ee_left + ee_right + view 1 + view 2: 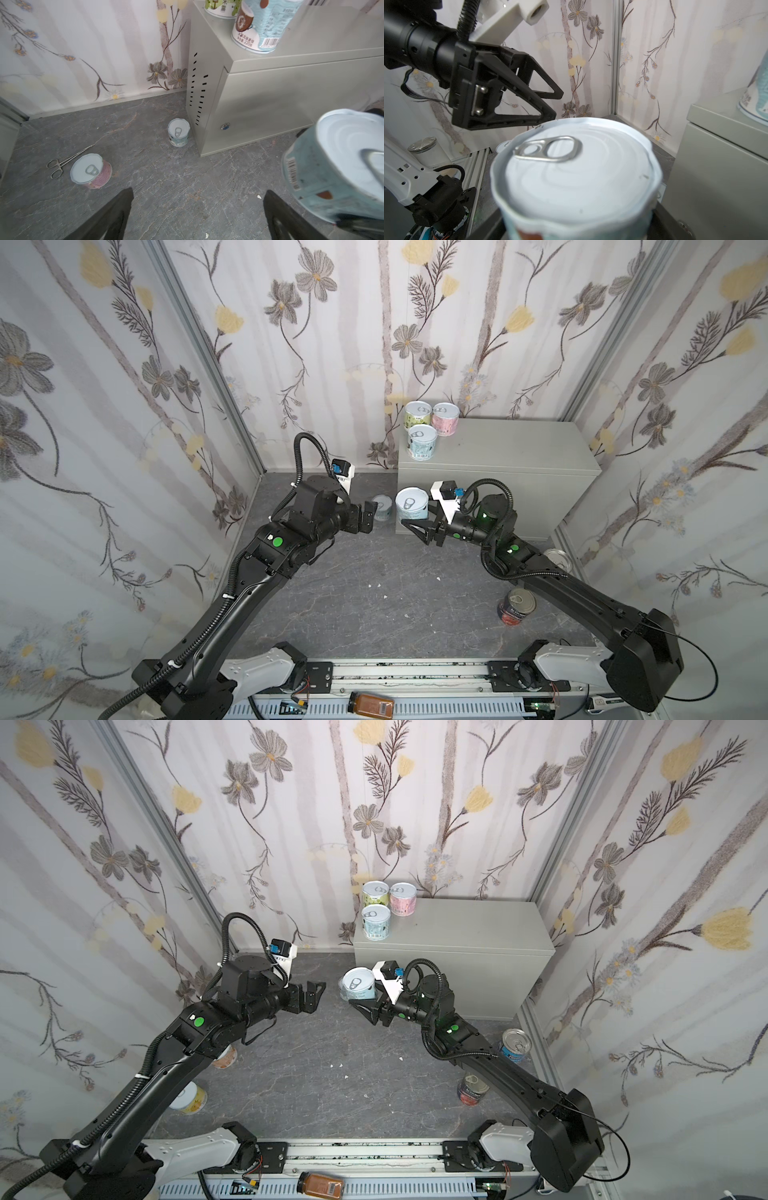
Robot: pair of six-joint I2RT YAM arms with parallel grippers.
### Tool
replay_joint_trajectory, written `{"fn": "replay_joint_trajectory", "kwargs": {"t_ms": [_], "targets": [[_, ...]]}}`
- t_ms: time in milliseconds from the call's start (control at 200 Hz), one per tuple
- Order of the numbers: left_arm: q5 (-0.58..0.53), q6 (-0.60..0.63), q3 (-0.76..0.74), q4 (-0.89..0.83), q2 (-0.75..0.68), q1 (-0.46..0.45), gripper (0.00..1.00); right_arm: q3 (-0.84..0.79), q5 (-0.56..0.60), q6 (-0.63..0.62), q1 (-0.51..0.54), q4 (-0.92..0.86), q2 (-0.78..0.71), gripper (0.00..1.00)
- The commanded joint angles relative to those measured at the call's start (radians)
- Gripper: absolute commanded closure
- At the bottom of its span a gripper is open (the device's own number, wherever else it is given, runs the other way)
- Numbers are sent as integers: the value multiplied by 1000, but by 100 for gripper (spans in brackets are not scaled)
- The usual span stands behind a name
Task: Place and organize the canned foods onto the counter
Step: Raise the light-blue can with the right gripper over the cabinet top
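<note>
right gripper [415, 527] pinching light-blue can [412, 502] upright, lid up, airborne just off the counter [519, 448] front-left corner; free top lies beyond and right of it, left gripper [366, 515] spread, empty, just beside the can.

Bright, even light; soft shadows; fisheye-bent edges; blurry can [577, 178] in wrist views.

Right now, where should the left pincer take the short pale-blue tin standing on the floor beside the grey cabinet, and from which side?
Probably around its curved side wall, under the lid rim: the short pale-blue tin stands upright. Come over the open dark marbled floor, since the grey metal cabinet stands close beside it.
</note>
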Motion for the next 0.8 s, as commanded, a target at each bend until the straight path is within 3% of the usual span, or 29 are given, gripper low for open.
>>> {"fn": "replay_joint_trajectory", "kwargs": {"t_ms": [0, 450, 794], "targets": [[-29, -45, -42, 61, -19, 12, 0, 1, 95, -16, -8, -31, -42, 49], [-18, -129, -320, 228, -102, 20, 0, -16, 277, -20, -32, -222, -261, 48], [77, -221, -497, 405, -113, -5, 0, 12, 385, 12, -111, -290, -339, 52]]}}
